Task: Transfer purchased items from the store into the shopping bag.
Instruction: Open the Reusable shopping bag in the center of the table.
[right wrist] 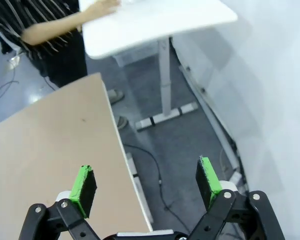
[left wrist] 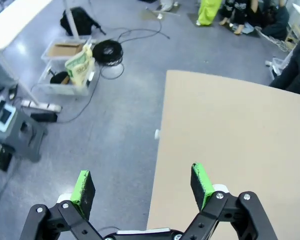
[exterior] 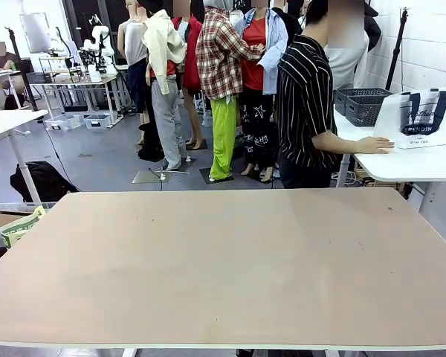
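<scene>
Beyond the far right corner of the beige wooden table [exterior: 223, 268], the translucent white plastic shopping bag with a navy handle strip [exterior: 418, 119] is standing upright. Its mouth is pointing up and its printed face is turning toward that table, long axis running along the table's far edge. A dark grey lattice plastic basket [exterior: 364, 104] is sitting just behind the bag, contents too far to tell, and a person's hand [exterior: 375, 145] is resting beside it. Judging by this, the whole transfer is still waiting. The left gripper [left wrist: 142, 182] is hanging over the table's left edge and the right gripper [right wrist: 146, 180] over its right edge, both with fingers apart and holding nothing.

The tabletop [exterior: 223, 268] is matt, smooth board, the lattice basket [exterior: 363, 108] plastic, the bag [exterior: 422, 123] perhaps thin plastic.
</scene>
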`<state>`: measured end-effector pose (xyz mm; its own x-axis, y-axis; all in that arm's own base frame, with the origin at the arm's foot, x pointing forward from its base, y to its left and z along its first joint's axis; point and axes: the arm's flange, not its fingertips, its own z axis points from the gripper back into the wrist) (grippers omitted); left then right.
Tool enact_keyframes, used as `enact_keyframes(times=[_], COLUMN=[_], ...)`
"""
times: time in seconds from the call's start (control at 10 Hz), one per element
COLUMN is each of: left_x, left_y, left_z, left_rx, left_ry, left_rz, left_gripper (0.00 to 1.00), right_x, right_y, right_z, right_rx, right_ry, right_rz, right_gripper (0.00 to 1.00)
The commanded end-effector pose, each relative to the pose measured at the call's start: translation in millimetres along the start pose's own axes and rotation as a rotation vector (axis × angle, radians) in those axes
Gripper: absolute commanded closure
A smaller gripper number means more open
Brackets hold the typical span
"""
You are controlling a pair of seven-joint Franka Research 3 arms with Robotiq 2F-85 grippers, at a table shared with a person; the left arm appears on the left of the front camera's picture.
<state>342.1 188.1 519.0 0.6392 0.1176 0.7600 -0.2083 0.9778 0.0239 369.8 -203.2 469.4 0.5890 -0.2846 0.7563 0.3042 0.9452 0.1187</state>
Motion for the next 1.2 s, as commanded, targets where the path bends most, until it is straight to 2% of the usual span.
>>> enact_keyframes(times=[0.0, 0.1, 0.2, 1.1], left_x=[-40.3, -33.5, -4.0, -4.0], left_y=[-17.2, -40.9, 7.1, 7.1], left_z=[1.6, -12.8, -3.6, -3.6], left_rx=[-0.004, 0.010, 0.004, 0.004], left_ry=[0.007, 0.026, 0.012, 0.012], left_rz=[0.054, 0.037, 0.031, 0.031], left_gripper=[0.00, 0.00, 0.00, 0.00], right_x=[-37.9, 0.0, 0.0, 0.0], right_y=[5.8, 0.0, 0.0, 0.0], right_z=[-22.0, 0.0, 0.0, 0.0], right_rx=[0.060, 0.000, 0.000, 0.000], right_ry=[-0.019, 0.000, 0.000, 0.000], right_rz=[-0.016, 0.000, 0.000, 0.000], right_gripper=[0.00, 0.00, 0.00, 0.00])
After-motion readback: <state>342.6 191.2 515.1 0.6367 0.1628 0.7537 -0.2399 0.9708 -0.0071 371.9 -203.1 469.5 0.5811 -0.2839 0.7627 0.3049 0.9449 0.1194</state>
